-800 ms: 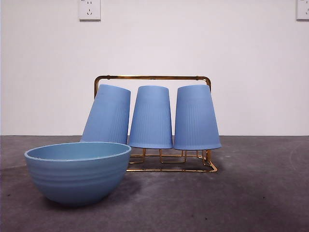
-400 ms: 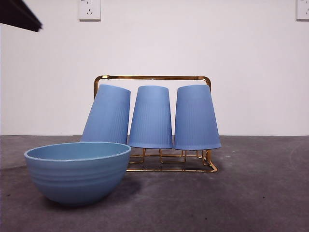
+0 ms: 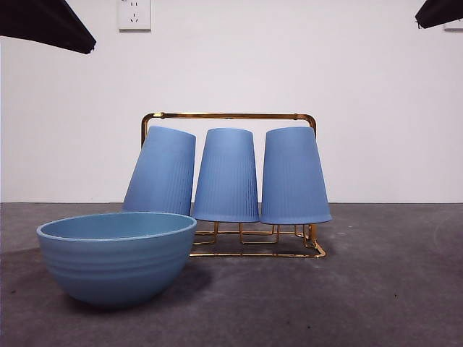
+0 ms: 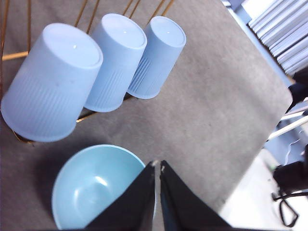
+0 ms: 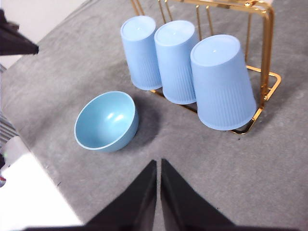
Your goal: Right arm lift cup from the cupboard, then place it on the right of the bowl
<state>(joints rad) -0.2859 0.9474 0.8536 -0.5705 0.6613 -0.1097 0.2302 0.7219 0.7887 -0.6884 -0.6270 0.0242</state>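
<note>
Nothing done yet: three cups (image 3: pixel 226 175) on the cupboard (image 3: pixel 228 116) behind the bowl (image 3: pixel 116 256); right gripper (image 5: pixel 158 166) clenched, empty, high above.

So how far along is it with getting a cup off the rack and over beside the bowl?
Nothing is done: all three cups sit upside down on the gold rack. The right claw is shut, empty and high above the table, as is the left claw. Reaching, gripping, lifting and placing right of the bowl all remain.
</note>
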